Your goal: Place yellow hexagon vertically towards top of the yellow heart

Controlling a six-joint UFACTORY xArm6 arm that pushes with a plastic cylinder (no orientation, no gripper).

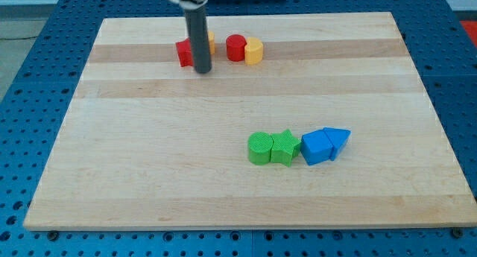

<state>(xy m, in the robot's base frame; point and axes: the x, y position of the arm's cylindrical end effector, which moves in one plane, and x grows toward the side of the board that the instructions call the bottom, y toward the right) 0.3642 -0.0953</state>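
My tip [203, 69] rests on the board near the view's top, left of centre. The dark rod stands in front of a red block [183, 53] and a yellow block [210, 42]. That yellow block shows only as a sliver to the right of the rod, so its shape cannot be made out. To the right, a red cylinder [235, 47] touches another yellow block [254, 51]. I cannot tell which yellow block is the hexagon and which is the heart.
A green cylinder [259, 148] and a green star [283, 147] touch each other right of centre, lower down. A blue block [317, 147] and a blue triangle [337, 140] sit just right of them. The wooden board [149, 175] lies on a blue perforated table.
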